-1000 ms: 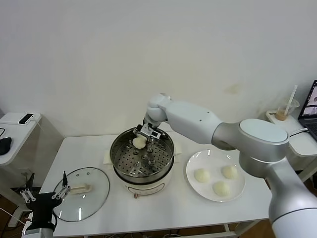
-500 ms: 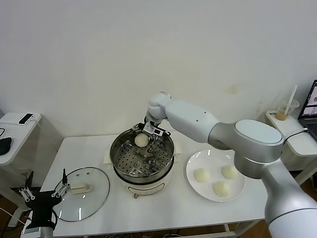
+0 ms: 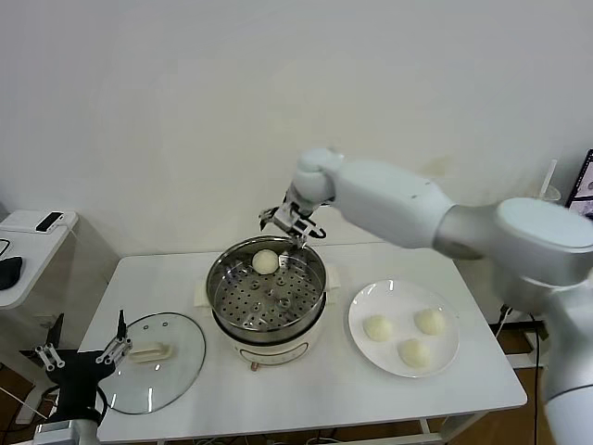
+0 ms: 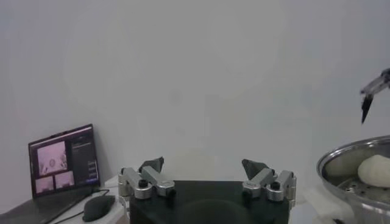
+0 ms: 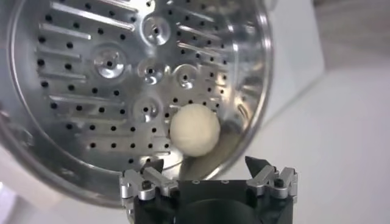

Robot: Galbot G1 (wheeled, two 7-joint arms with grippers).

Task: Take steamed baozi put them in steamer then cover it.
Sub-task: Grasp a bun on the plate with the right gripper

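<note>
Taking the steamer (image 3: 266, 295) as the landmark, the white counter (image 3: 306, 389) has bare surface in front of it, toward the robot, and a narrower strip behind it up to the wall.

Well to the steamer's left, near the counter's front-left corner, lies the glass lid (image 3: 153, 362), flat, with its cream handle up. The left gripper (image 3: 79, 357) hangs just off that corner, beside the lid's rim; its fingers (image 4: 150, 165) stand spread apart and hold nothing.

The steamer sits near the middle of the counter on its white base. One bun (image 3: 266, 262) rests on the perforated floor close to the back rim, seen in the right wrist view as a round cream ball (image 5: 194, 129) against the wall of the basket (image 5: 91, 91). The rest of the floor is bare.

The right gripper (image 3: 292, 220) is above the steamer's back rim, clear of the metal and of the bun, fingers parted and empty.

To the steamer's right, close by but not touching it, a white plate (image 3: 360, 309) carries three more buns (image 3: 414, 351) set apart from one another.
</note>
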